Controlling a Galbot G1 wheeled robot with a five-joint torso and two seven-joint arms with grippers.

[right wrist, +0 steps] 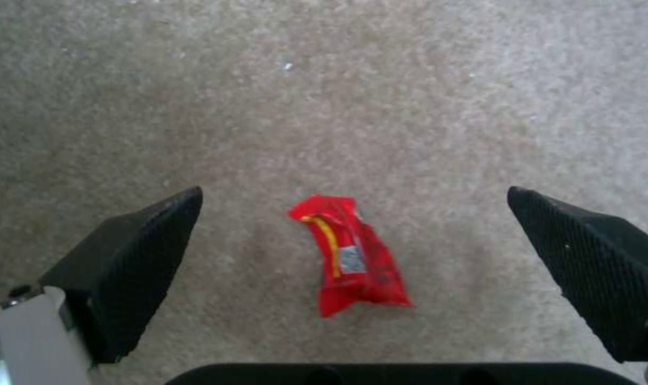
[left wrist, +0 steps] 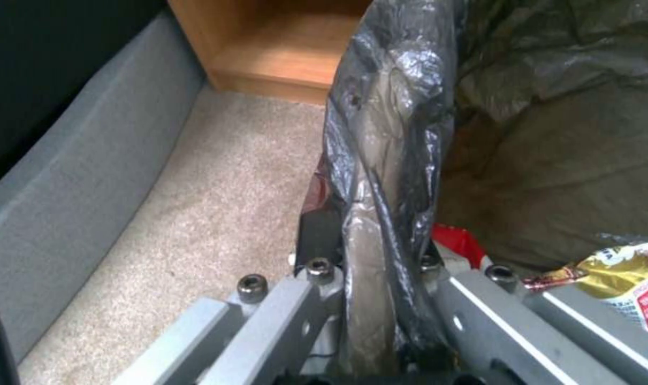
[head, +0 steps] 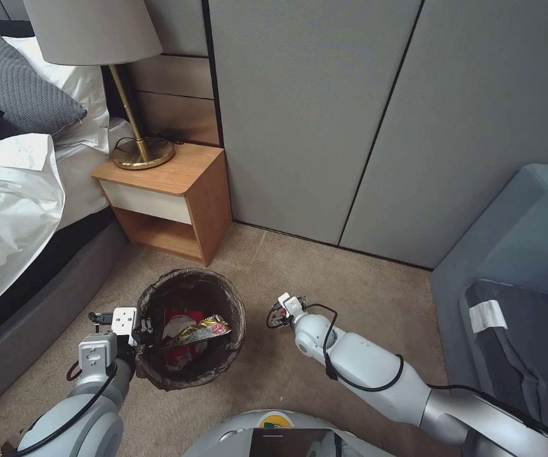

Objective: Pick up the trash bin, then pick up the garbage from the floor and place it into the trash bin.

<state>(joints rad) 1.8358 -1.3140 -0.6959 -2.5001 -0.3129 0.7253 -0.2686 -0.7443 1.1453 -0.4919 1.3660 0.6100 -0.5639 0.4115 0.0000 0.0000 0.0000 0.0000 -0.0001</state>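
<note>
No readable brand anywhere: the red snack packet (right wrist: 352, 256) on the carpet (right wrist: 381, 101) has a yellow stripe and a small grey label patch, too blurry to read, and the gold foil wrapper (head: 200, 330) inside the trash bin (head: 191, 327) has a red-and-white label I can't make out either. The left claw (left wrist: 381, 278) is clamped on the bin's left rim, pinching the dark liner bag (left wrist: 388, 133), forearm reaching forward in front of the nightstand (head: 172, 197). The right claw (right wrist: 352, 235) points slantwise down at the red packet, fingers (right wrist: 135, 267) spread wide apart on either side of it, not touching it, arm stretched forward to the bin's right.
</note>
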